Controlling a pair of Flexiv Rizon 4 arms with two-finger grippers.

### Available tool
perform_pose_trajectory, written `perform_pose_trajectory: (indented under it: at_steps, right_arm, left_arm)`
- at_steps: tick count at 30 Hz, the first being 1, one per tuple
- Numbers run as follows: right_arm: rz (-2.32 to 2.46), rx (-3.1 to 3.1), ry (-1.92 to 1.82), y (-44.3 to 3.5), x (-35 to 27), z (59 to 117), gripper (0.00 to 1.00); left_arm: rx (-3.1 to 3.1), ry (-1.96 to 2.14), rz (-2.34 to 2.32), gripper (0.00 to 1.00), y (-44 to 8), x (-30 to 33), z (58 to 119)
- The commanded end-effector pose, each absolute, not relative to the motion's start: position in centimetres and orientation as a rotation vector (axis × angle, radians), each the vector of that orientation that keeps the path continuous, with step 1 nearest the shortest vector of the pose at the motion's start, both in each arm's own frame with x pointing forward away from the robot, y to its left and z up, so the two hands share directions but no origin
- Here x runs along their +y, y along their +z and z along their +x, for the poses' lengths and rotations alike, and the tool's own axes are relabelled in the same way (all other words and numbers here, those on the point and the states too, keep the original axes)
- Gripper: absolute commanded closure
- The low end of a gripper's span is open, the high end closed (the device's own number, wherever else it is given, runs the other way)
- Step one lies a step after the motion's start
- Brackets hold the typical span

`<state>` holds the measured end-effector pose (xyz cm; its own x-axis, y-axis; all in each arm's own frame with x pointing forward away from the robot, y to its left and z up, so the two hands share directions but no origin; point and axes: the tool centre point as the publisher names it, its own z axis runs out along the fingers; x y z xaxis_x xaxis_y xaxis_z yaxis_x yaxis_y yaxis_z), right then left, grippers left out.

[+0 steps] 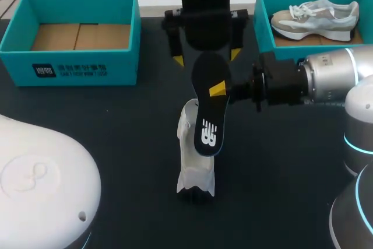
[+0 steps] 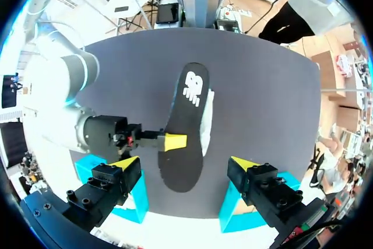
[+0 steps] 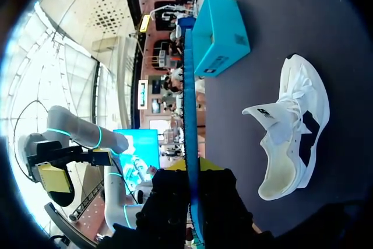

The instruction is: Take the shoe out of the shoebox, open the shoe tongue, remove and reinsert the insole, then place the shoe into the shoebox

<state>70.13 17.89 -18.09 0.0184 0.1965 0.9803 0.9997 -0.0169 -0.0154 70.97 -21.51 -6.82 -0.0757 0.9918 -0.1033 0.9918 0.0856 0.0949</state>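
Observation:
A black insole [image 1: 207, 109] with a white logo is up in the air, with my right gripper [image 1: 217, 90] shut on its edge. Under it a white shoe [image 1: 195, 167] lies on the dark table. My left gripper [image 1: 206, 58] hangs wide open above the insole's far end and holds nothing. The left wrist view looks down past its own yellow tips on the left gripper [image 2: 185, 163], the insole [image 2: 185, 115], the right gripper [image 2: 175, 142] and a strip of the shoe [image 2: 207, 123]. In the right wrist view the insole [image 3: 189, 103] shows edge-on in the right gripper [image 3: 191, 170], beside the shoe [image 3: 291, 138].
A teal shoebox [image 1: 76, 65] stands at the back left with only cardboard inside. A second teal shoebox [image 1: 265, 27] at the back right holds a grey and white sneaker [image 1: 315, 18]. One teal box [image 3: 218, 33] also shows past the shoe.

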Motion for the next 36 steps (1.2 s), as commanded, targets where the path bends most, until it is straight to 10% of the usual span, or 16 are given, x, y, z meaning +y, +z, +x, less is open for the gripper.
perform_pose_trajectory:
  at_steps: [1, 36]
  right_arm:
    - [-1.381, -1.332, -1.114, -17.9, 17.5, 69.7, 1.00]
    - [-1.374, -1.313, -1.140, -17.7, 16.7, 68.7, 1.00]
  left_arm:
    - [2.030, -0.262, 1.996, 0.00, -7.7, -19.8, 71.0]
    - [1.581, -1.021, 1.329, 0.00, -7.7, -14.6, 71.9]
